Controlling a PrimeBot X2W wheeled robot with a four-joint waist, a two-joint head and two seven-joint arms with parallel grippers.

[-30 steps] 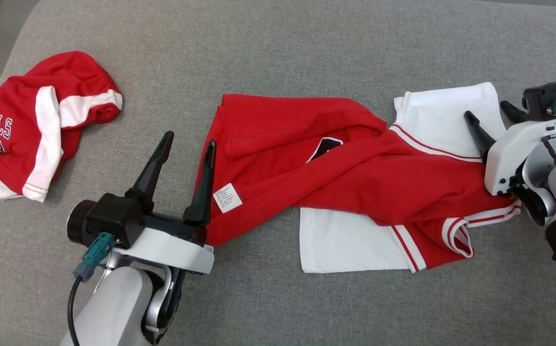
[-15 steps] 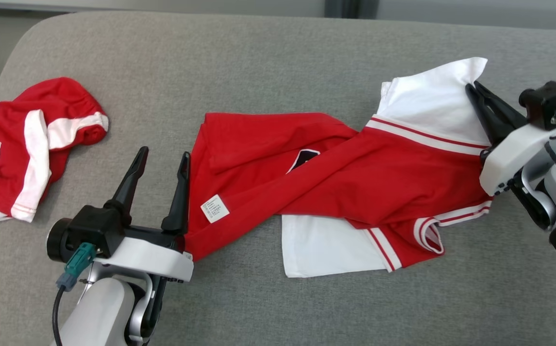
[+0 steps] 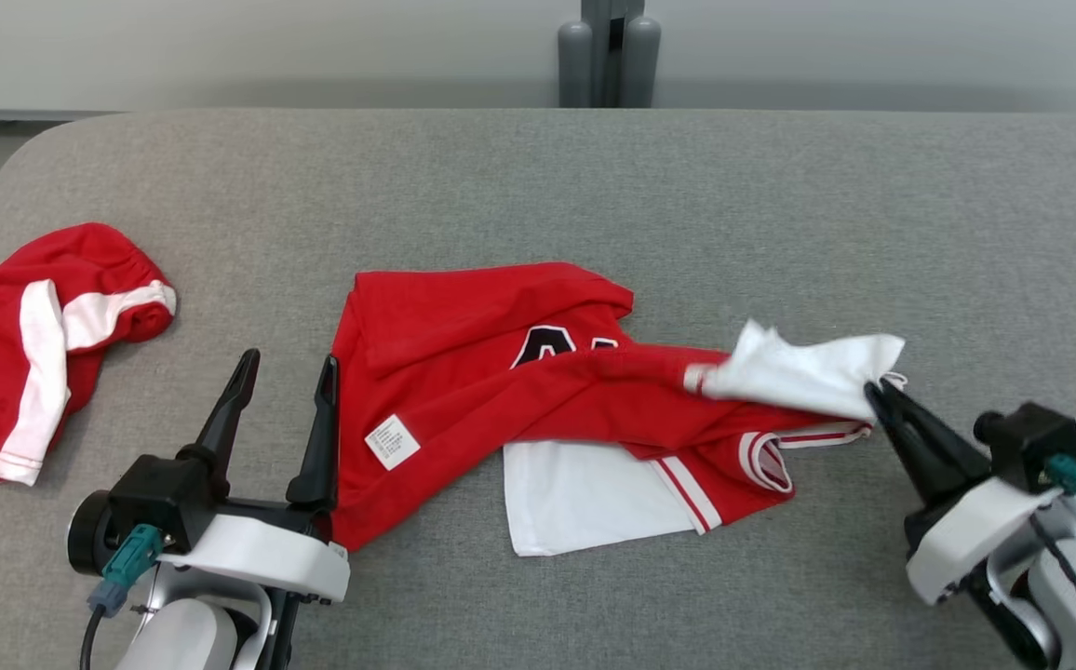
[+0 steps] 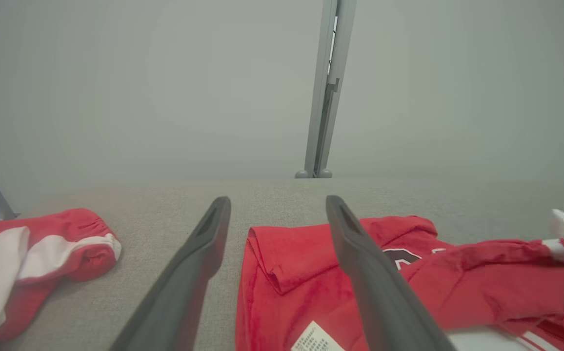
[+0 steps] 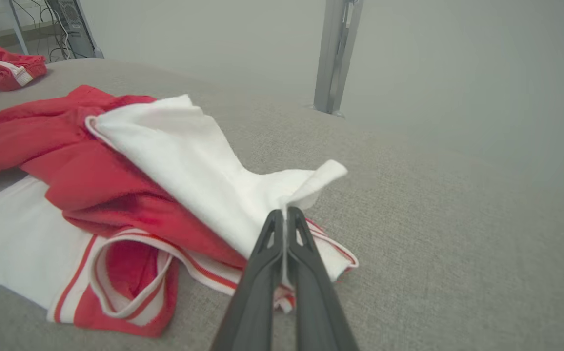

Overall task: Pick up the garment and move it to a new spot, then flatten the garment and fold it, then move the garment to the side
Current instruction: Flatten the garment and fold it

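Grey woven fabric covered the table point(image 3: 780, 233), which ran back to a pale wall. Near the middle of it, closer to the near edge, lay the crumpled red-and-white jersey shirt point(image 3: 501, 372). Its red body was bunched and twisted, part of a black-and-white chest print showed, and a small white care label point(image 3: 393, 441) faced up near its left end. A flat white panel stuck out from under the red cloth toward the near edge. At the shirt's right end a white sleeve point(image 3: 799, 377) rose off the table in a peak. The right pincer point(image 3: 873, 395) was pressed together on the sleeve's corner, the cloth pinched between its two dark fingers. The left pincer point(image 3: 282, 372) stood spread wide with nothing between its fingers at the shirt's left end, its inner finger right at the red edge. Well apart, at the table's left edge, a second crumpled red-and-white garment point(image 3: 26, 344) with white lettering lay in a heap. Beyond the far edge rose a grey metal post point(image 3: 608, 51).
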